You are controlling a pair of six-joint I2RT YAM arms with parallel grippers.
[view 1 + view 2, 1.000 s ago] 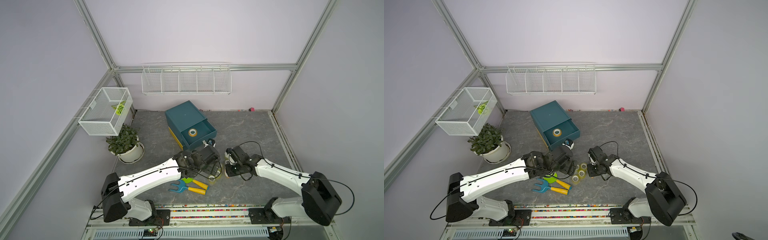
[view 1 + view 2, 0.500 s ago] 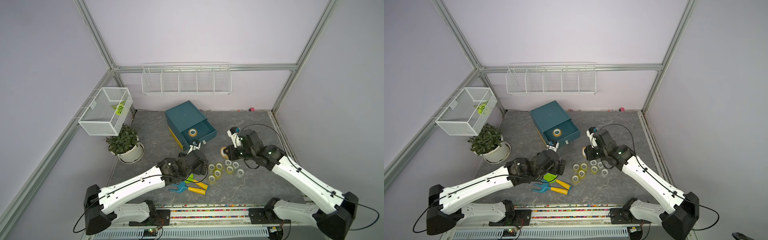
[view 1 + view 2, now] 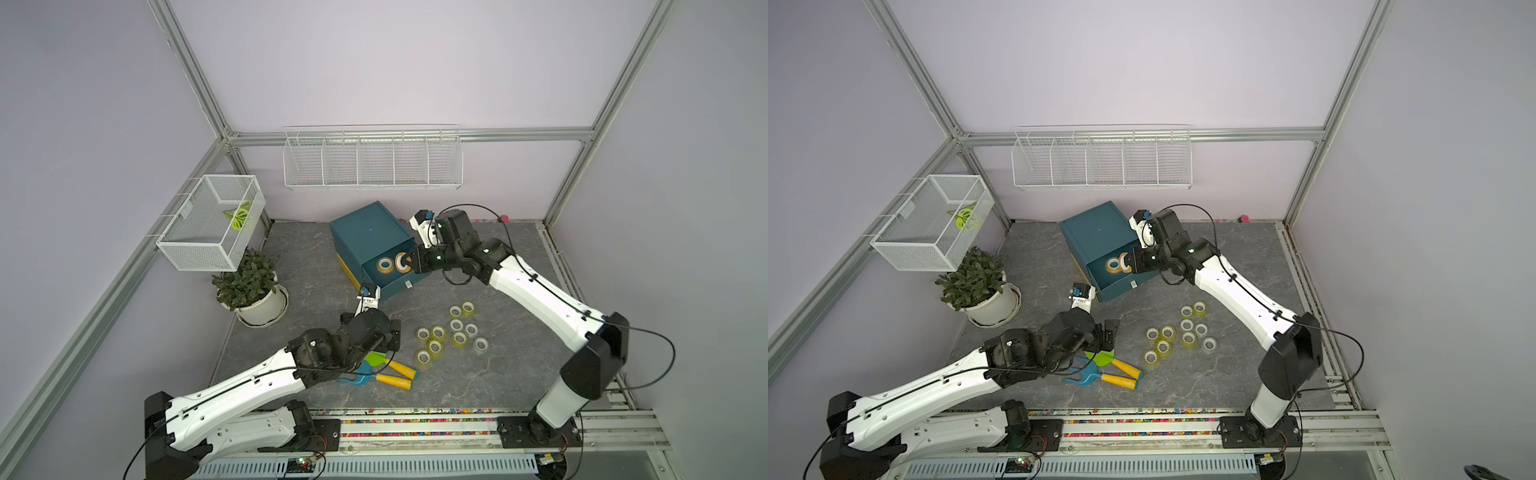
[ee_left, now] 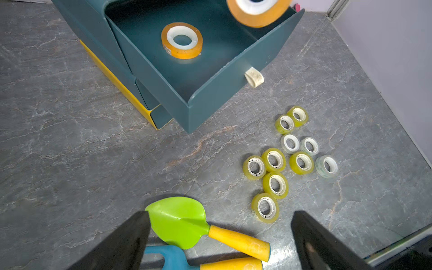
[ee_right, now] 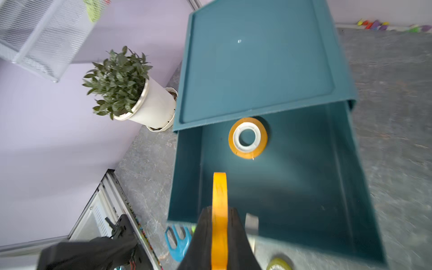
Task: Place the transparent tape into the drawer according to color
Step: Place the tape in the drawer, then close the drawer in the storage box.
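Observation:
The teal drawer stands pulled open from its cabinet, and one orange tape roll lies flat inside it. My right gripper is shut on a second orange tape roll, holding it on edge just above the open drawer. Several small yellow-green and clear-whitish tape rolls lie in a cluster on the floor in front of the drawer, also in the left wrist view. My left gripper hangs open and empty above the toy tools, left of the cluster.
A green toy shovel and a blue toy rake, both with yellow handles, lie under my left arm. A potted plant stands at the left. One wire basket hangs on the left wall, a wire rack on the back wall.
My right gripper has carried the orange roll from beside the floor cluster up and back over the open drawer. My left arm has drawn back from the rolls, its jaws still open.

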